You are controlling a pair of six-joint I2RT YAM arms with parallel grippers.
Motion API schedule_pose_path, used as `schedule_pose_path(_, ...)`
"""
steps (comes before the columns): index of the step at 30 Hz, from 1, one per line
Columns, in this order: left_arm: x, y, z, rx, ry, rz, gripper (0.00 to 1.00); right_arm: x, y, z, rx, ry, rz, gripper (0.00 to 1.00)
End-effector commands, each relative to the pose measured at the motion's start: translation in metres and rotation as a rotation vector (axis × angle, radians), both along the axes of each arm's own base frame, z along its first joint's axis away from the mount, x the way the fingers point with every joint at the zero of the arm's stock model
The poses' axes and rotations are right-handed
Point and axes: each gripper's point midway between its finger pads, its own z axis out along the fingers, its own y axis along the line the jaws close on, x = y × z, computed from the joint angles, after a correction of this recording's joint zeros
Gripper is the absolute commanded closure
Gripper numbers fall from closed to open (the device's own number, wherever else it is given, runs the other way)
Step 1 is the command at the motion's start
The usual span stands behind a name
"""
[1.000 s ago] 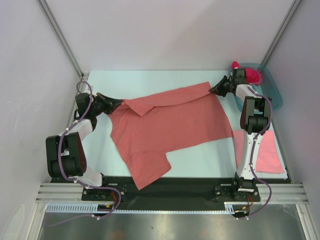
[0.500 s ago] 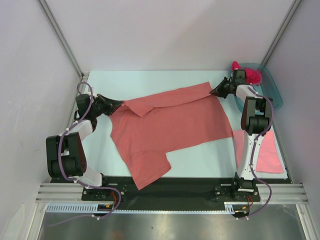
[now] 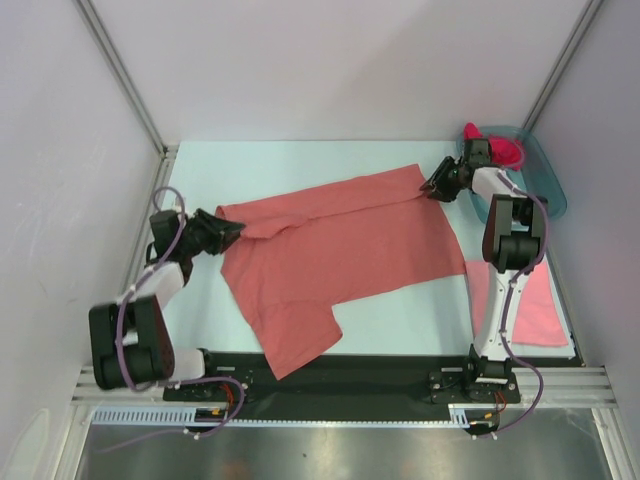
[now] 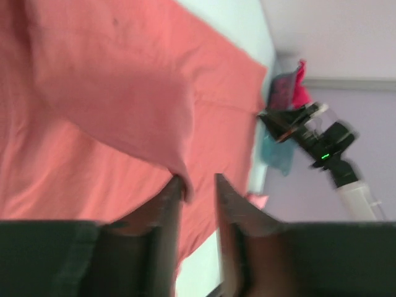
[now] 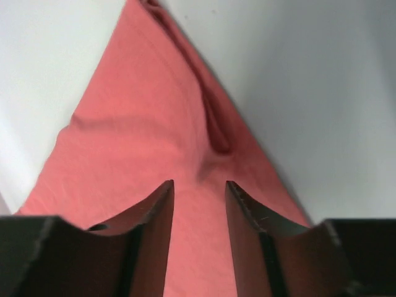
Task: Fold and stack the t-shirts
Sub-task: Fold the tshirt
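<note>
Salmon-coral t-shirt [image 3: 340,245]: lay spread open and mostly flat over the middle of the desk [image 3: 300,165]. A long band of cloth was turned over along its far edge. One sleeve reached to the dark strip at the desk's near edge.
Lighter pink t-shirt [image 3: 540,300]: lay flat as a small folded piece just right of the salmon-coral t-shirt's right hem. The right arm partly covered it.
Magenta t-shirt [image 3: 505,150]: sat bunched up beyond the salmon-coral t-shirt's far right corner, inside the teal tub [image 3: 548,190].
Left hand [image 3: 235,232]: was at the salmon-coral t-shirt's far left corner, raised over the desk. In the left wrist view the fingers [image 4: 162,213] stood a narrow gap apart. A hanging point of the turned-over cloth touched the tip of one finger and was not pinched between the two.
Right hand [image 3: 432,187]: was at the salmon-coral t-shirt's far right corner. In the right wrist view its fingers [image 5: 154,213] stood a little apart and clamped nothing. The creased corner of the shirt lay on the desk beneath and just ahead of them.
Teal tub: stood to the far right of the salmon-coral t-shirt, close behind the right hand.
</note>
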Motion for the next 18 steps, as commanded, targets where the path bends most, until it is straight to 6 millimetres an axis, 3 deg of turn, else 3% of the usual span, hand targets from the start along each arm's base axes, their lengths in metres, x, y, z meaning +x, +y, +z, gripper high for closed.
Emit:
schedule_pose_path(1, -0.030, 0.012, -0.001, 0.115, -0.023, 0.009, 0.59, -0.003, -0.006, 0.087, -0.122, -0.140, 0.005, 0.55)
schedule_pose_path(3, -0.044, 0.014, -0.011, 0.134, 0.013, 0.001, 0.57, -0.026, 0.005, 0.103, -0.159, -0.157, 0.022, 0.45)
schedule_pose_path(4, -0.047, 0.014, -0.012, 0.150, 0.008, -0.005, 0.49, -0.027, 0.006, 0.109, -0.187, -0.193, 0.007, 0.42)
schedule_pose_path(5, -0.048, 0.014, -0.013, 0.154, 0.015, -0.008, 0.48, -0.035, 0.040, 0.120, -0.180, -0.238, 0.063, 0.38)
schedule_pose_path(6, -0.053, 0.015, -0.018, 0.155, 0.051, -0.008, 0.46, -0.045, 0.061, 0.136, -0.152, -0.296, 0.089, 0.33)
schedule_pose_path(7, -0.052, 0.016, -0.017, 0.170, 0.041, -0.009, 0.45, -0.051, 0.088, 0.132, -0.089, -0.362, 0.143, 0.32)
schedule_pose_path(8, -0.050, 0.018, -0.014, 0.179, 0.029, -0.001, 0.45, -0.059, 0.112, 0.129, -0.041, -0.389, 0.188, 0.33)
schedule_pose_path(9, -0.048, 0.018, -0.011, 0.179, 0.017, -0.001, 0.44, -0.076, 0.156, 0.128, 0.013, -0.398, 0.272, 0.36)
schedule_pose_path(10, -0.047, 0.016, -0.010, 0.170, 0.015, -0.007, 0.44, -0.079, 0.177, 0.121, 0.057, -0.406, 0.295, 0.39)
schedule_pose_path(11, -0.044, 0.015, -0.005, 0.163, 0.003, -0.022, 0.44, -0.087, 0.200, 0.116, 0.088, -0.403, 0.320, 0.47)
schedule_pose_path(12, -0.044, 0.014, -0.006, 0.161, 0.014, -0.027, 0.43, -0.103, 0.236, 0.111, 0.131, -0.408, 0.380, 0.51)
schedule_pose_path(15, -0.048, 0.017, -0.014, 0.192, 0.044, -0.031, 0.25, -0.115, 0.289, 0.090, 0.192, -0.415, 0.407, 0.61)
schedule_pose_path(16, -0.050, 0.017, -0.016, 0.198, 0.054, -0.031, 0.25, -0.128, 0.316, 0.088, 0.211, -0.413, 0.439, 0.63)
schedule_pose_path(18, -0.054, 0.019, -0.027, 0.204, 0.094, -0.022, 0.25, -0.132, 0.339, 0.073, 0.218, -0.401, 0.445, 0.68)
